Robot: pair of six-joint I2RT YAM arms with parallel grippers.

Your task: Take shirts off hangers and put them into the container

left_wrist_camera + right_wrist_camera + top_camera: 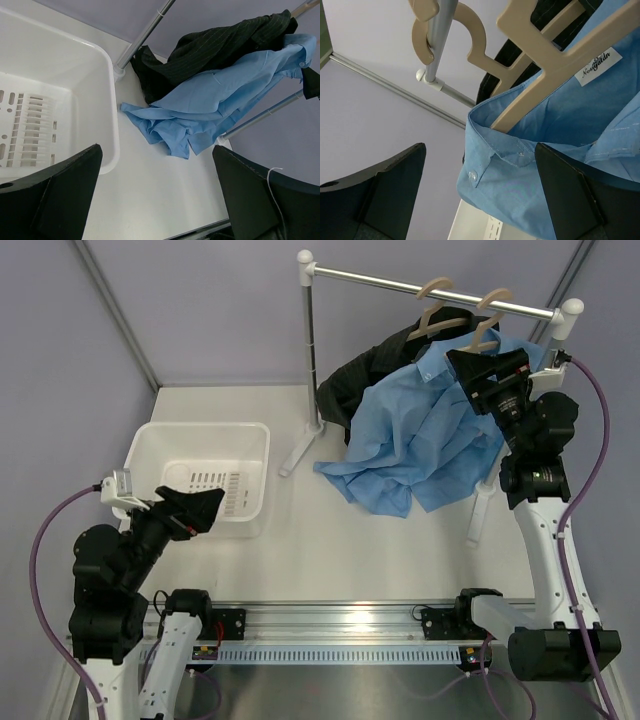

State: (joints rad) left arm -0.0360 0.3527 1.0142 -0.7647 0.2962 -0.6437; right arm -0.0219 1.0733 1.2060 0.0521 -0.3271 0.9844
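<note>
Mostly hidden, black shirt hangs behind blue shirt; two hangers, one tub (left gripper, right gripper gape empty).

Light is bright, soft and even, falling from above; the white table shows no blown areas. Shadows are faint: a pale one under the near edge of the blue shirt and beside the tub. Glare streaks the near metal rail, and the far rod carries a thin highlight. The black shirt loses fold detail. In the wrist views the left fingers and right fingers are dark, slightly soft shapes; the collar label is sharp
</note>
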